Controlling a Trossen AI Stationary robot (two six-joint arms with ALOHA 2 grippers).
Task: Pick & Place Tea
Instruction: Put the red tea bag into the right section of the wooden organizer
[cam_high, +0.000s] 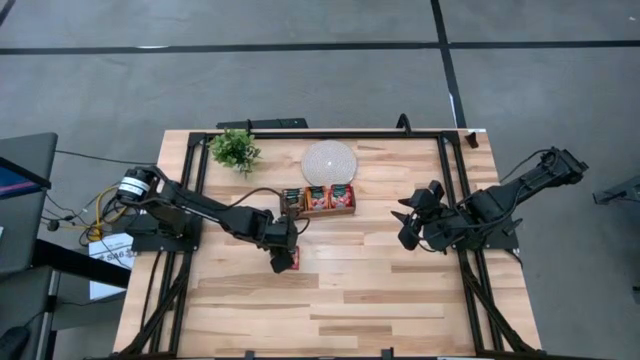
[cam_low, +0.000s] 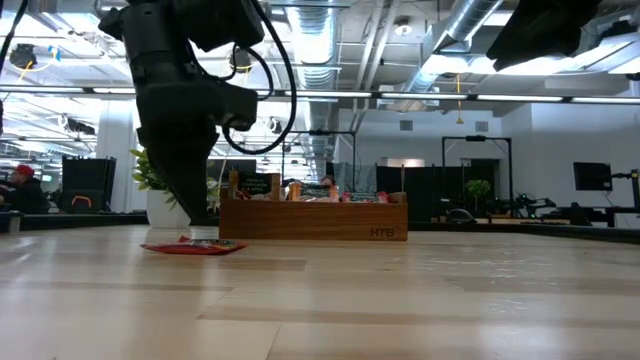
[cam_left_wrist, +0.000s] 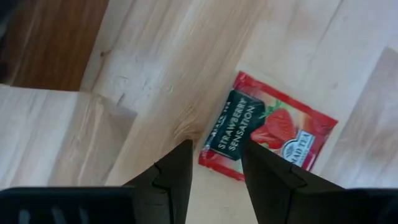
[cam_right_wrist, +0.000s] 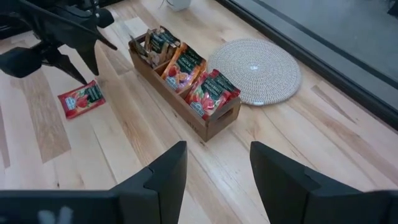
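Note:
One red tea sachet (cam_left_wrist: 273, 127) with a dark green label lies flat on the table (cam_high: 296, 258), in front of the wooden tray (cam_high: 320, 213). My left gripper (cam_left_wrist: 214, 163) is open and points down over the sachet's near corner, which shows between its two fingers. In the low view the left gripper (cam_low: 200, 230) reaches down to the sachet (cam_low: 195, 246). More sachets (cam_right_wrist: 211, 93) stand in the tray's compartments. My right gripper (cam_right_wrist: 217, 168) is open and waits above the table's right side (cam_high: 408, 228). My left gripper comes from above with its fingers astride the sachet's corner (cam_left_wrist: 217, 158), and one finger (cam_left_wrist: 261, 171) overlaps the sachet's edge. I cannot tell whether it touches the sachet, which lies flat on the table.
A round white woven disc (cam_high: 329, 160) lies behind the tray, and a small potted plant (cam_high: 235, 150) stands at the far left. A black frame runs along the table's sides. Bare wood stretches across the near half of the table.

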